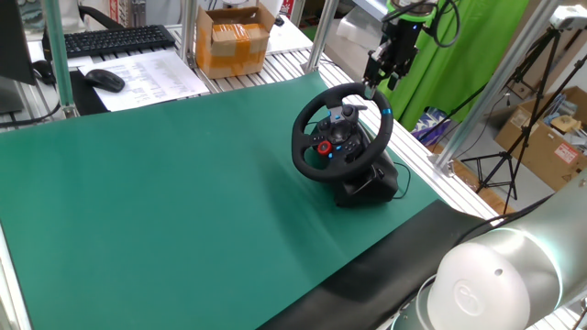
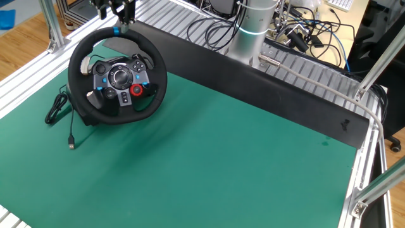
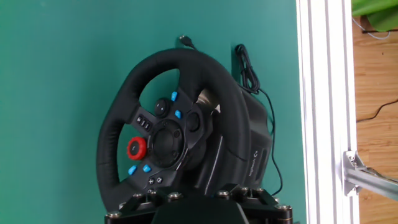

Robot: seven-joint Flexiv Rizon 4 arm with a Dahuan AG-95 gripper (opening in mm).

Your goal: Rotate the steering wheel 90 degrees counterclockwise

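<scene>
The steering wheel (image 1: 341,128) is black, with a red knob and blue buttons on its hub, and stands tilted on its black base at the right of the green mat. It also shows in the other fixed view (image 2: 117,79) and the hand view (image 3: 168,137). The blue stripe (image 2: 117,30) sits at the top of the rim. My gripper (image 1: 371,84) hangs just above the rim's top by the stripe, fingers apart and empty; it also shows in the other fixed view (image 2: 117,16). In the hand view only its black body (image 3: 193,211) shows, and the fingertips are hidden.
The wheel's cable (image 2: 60,111) trails across the mat beside its base. A cardboard box (image 1: 234,41), keyboard (image 1: 105,38) and mouse (image 1: 104,80) lie beyond the mat. An aluminium frame post (image 1: 459,119) stands close to the wheel. The arm's base (image 2: 250,31) stands at the table edge.
</scene>
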